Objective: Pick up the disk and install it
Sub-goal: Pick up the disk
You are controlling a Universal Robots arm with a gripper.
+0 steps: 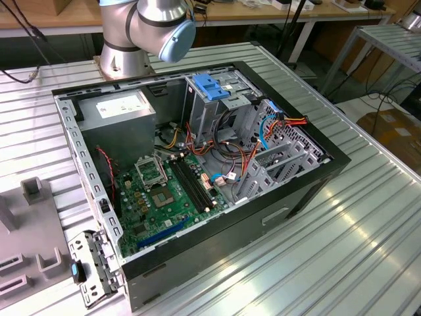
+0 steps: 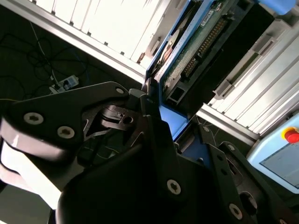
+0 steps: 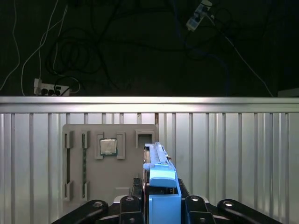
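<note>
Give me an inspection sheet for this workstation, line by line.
Surface: ribbed aluminium table carrying an open computer case.
Job's things: the disk, held by its blue rail over the table near a grey fixture tray.
Clutter: processor chip seated in the tray; loose metal bracket beside the case.
Grippers: gripper shut on the disk.
Cables: coloured wires inside the case; power strip and leads on the floor.
Surroundings: cardboard box, red stop button.

Silver arm (image 1: 135, 23), pale-blue joint cap (image 1: 177, 39), black screw-studded fingers (image 2: 156, 140).
</note>
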